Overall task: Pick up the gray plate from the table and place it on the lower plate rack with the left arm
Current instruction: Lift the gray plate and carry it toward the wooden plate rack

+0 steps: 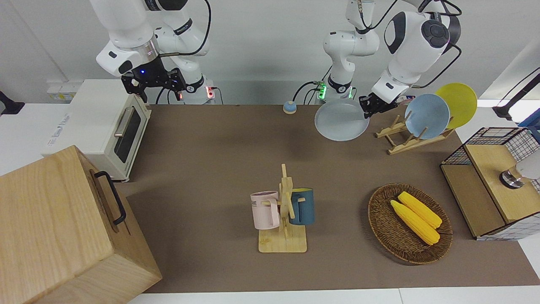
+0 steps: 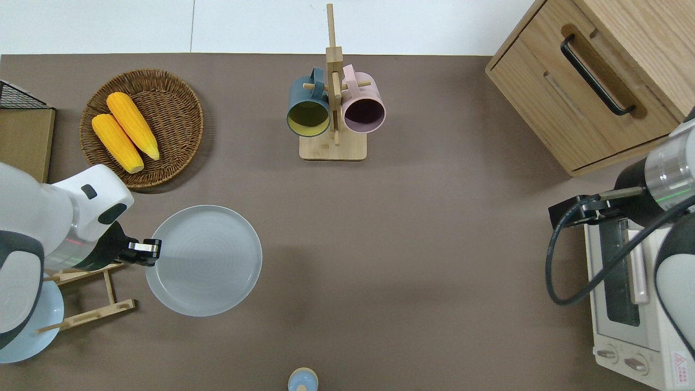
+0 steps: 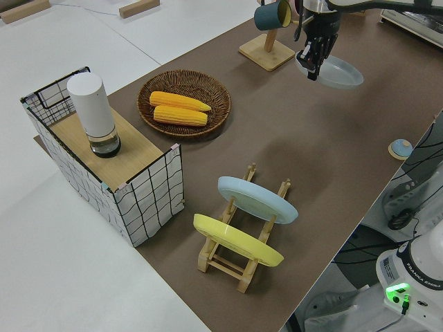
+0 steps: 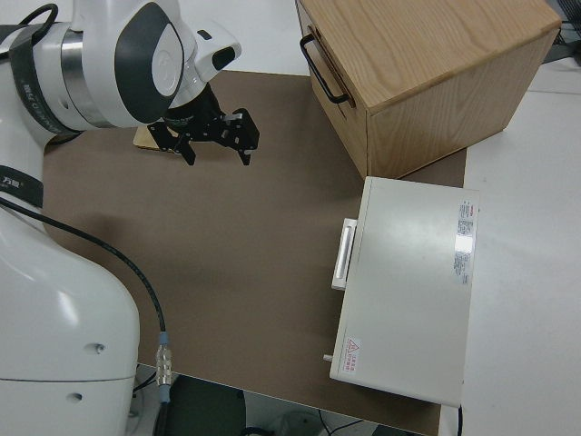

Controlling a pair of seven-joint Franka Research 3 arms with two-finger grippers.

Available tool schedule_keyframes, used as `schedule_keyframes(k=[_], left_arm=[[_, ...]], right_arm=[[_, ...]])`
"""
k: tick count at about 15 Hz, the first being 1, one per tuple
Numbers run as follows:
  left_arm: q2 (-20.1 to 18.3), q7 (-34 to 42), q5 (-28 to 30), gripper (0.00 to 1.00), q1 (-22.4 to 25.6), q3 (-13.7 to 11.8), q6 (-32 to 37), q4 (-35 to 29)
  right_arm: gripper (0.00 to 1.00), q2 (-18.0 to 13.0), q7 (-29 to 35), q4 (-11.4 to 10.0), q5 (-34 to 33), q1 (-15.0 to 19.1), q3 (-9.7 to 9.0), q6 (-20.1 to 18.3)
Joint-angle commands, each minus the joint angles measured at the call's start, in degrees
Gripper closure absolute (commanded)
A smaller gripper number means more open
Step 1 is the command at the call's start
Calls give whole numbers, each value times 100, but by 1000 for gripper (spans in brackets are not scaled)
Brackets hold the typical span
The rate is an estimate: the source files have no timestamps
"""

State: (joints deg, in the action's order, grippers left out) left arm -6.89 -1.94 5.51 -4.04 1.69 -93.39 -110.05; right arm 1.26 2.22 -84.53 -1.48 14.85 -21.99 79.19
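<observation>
At upper right of the front view, the gray plate (image 1: 341,120) is gripped at its rim by the left gripper (image 1: 368,106), beside the lower plate rack (image 1: 415,137) bearing the light blue plate (image 1: 427,116) and yellow plate (image 1: 457,103). Seen from overhead, at lower left, the plate is held level over the table (image 2: 407,244). At upper left of the right side view, the parked right gripper (image 4: 218,141) is seen with fingers spread.

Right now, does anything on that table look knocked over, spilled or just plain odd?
Nothing is spilled or broken. The one odd sight is the gray plate, held by its edge in the left gripper, off the table, beside the plate rack. The rack's two plates stand slotted; both mugs hang tidily.
</observation>
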Motion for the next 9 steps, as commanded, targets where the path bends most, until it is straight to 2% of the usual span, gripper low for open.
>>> schedule_keyframes(k=[1, 9], left_arm=[[38, -26, -513, 1000, -18, -28, 251, 159], [126, -113, -2675, 1000, -89, 42, 760, 405]], right_arm=[[17, -12, 68, 41, -37, 132, -121, -62], [17, -12, 68, 41, -37, 132, -121, -62]])
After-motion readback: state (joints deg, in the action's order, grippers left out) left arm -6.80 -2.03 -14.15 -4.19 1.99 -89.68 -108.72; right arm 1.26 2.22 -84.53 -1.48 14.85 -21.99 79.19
